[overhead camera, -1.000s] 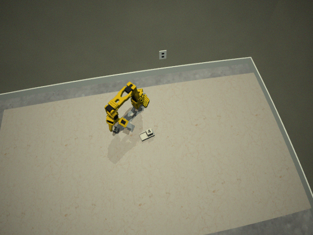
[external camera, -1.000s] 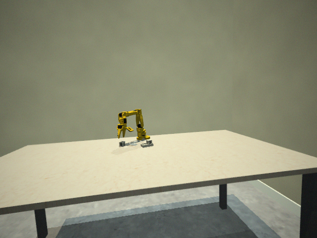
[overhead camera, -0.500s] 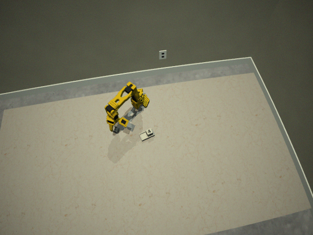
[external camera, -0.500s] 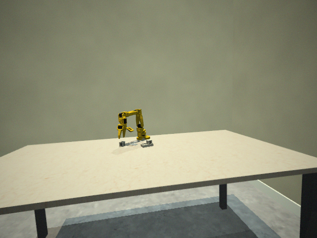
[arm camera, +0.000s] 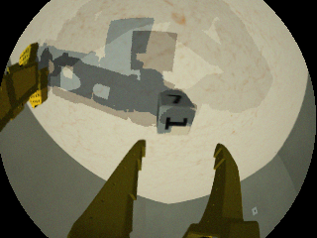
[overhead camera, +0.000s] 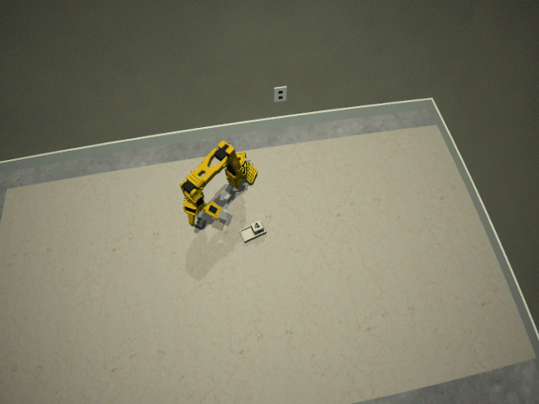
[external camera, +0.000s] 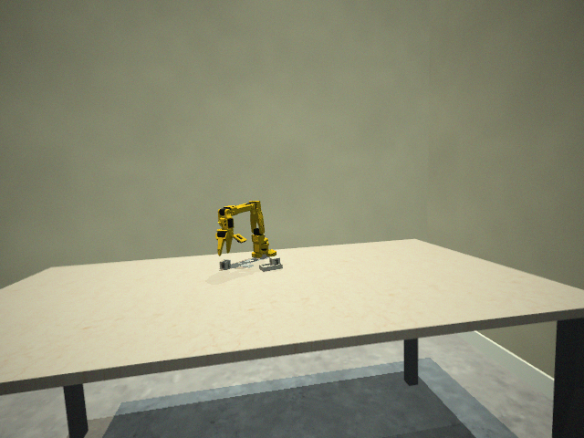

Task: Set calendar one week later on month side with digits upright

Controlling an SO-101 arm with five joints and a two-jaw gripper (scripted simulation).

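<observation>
A small grey cube (arm camera: 176, 114) (overhead camera: 200, 223) (external camera: 224, 265) lies alone on the table, left of the tray; its side toward the wrist camera bears a dark digit that I cannot read surely. My gripper (arm camera: 180, 147) (overhead camera: 193, 221) (external camera: 221, 252) hangs just above this cube, fingers apart, with nothing between them. The white tray (overhead camera: 247, 235) (external camera: 268, 267) lies flat to the right. A second cube (overhead camera: 258, 225) (external camera: 274, 260) stands at the tray's far end with a 4 on top. The tray's other half is bare.
The yellow arm's base (overhead camera: 238, 173) (external camera: 260, 248) stands behind the tray. The arm's shadow falls on the table in front of the loose cube. The table's edges are far from everything but the arm.
</observation>
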